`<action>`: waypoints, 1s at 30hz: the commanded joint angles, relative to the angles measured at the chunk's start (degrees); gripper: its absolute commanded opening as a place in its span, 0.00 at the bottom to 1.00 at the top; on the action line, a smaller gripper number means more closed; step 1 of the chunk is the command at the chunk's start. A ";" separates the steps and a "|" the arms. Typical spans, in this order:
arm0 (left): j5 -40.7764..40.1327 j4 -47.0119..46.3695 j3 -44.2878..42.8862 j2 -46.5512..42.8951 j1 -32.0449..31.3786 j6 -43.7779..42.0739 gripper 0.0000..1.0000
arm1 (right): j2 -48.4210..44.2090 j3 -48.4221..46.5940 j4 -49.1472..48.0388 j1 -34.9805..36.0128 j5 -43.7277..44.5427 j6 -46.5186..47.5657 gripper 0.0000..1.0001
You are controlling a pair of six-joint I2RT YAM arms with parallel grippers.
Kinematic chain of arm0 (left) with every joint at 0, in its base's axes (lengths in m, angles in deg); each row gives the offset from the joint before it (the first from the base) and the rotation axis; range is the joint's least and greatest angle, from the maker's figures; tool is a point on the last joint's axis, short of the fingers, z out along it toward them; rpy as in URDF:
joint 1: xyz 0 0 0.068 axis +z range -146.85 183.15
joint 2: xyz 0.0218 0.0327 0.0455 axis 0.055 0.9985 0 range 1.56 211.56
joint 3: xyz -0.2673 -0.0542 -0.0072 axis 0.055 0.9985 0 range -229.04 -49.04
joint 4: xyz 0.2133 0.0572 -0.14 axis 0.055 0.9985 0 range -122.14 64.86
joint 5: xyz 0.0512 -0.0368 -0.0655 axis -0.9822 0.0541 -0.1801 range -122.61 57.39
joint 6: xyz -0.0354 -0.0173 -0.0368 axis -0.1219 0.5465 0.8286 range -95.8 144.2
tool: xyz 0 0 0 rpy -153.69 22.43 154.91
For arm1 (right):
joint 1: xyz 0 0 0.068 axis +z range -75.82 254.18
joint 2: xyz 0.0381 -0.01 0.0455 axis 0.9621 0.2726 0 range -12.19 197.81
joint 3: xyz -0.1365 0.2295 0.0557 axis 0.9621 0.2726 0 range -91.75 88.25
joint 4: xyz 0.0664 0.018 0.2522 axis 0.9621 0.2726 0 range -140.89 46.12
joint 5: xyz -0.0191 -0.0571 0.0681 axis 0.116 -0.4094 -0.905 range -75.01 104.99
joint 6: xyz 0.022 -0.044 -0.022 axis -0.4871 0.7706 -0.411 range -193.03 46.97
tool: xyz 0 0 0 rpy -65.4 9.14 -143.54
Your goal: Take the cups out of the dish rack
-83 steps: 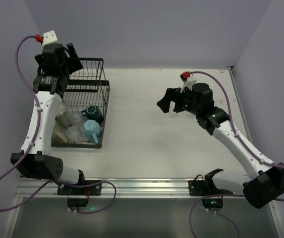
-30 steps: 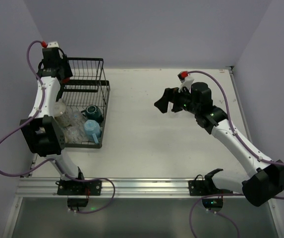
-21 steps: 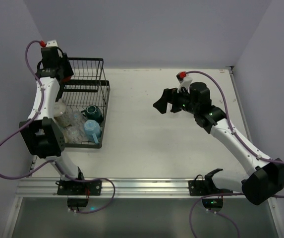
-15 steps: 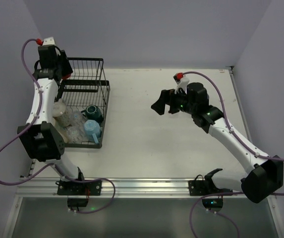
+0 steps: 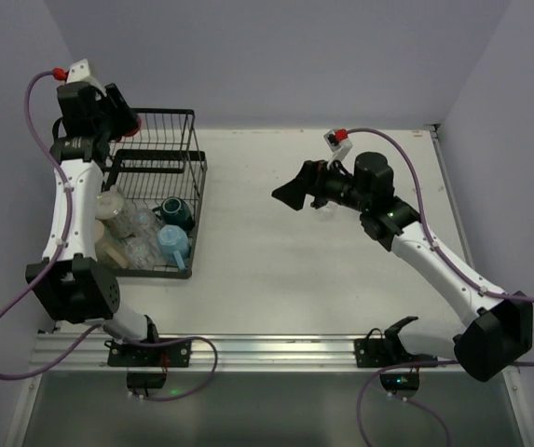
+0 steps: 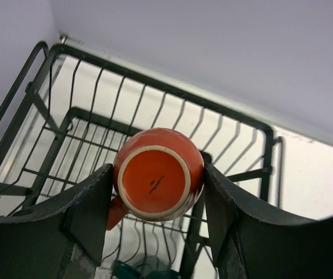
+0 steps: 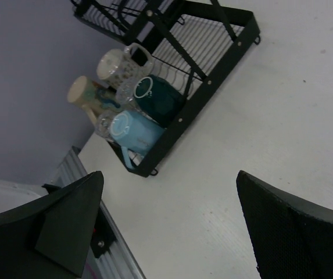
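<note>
Orange cup (image 6: 157,174) sits pinched between the fingers of the left gripper (image 6: 154,200), which press on its opposite sides. Its base faces back at the wrist camera, so its long axis runs along the gripper's own reach, mouth pointing away toward the dish rack (image 5: 159,160) below. From overhead, this gripper hangs high over the rack's far left corner, with the bare table (image 5: 294,279) off to its right. By that layout, the cup must travel rightward, clear of the basket wall, before it can be set down on the table, and it will likely need turning to land on its base.

Over the middle of the table, well apart from the rack, the right gripper (image 5: 293,193) hovers with jaws spread wide and nothing in them. Its camera looks at the rack's near end, where a teal mug (image 7: 160,99), a light blue mug (image 7: 134,131), a clear glass (image 7: 117,64) and a cream cup (image 7: 82,90) lie crowded together on the left arm's side.
</note>
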 commanded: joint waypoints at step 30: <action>30.65 -54.70 45.03 -34.70 -17.23 39.42 0.00 | 9.77 -12.61 -29.47 9.22 -11.00 -12.19 0.65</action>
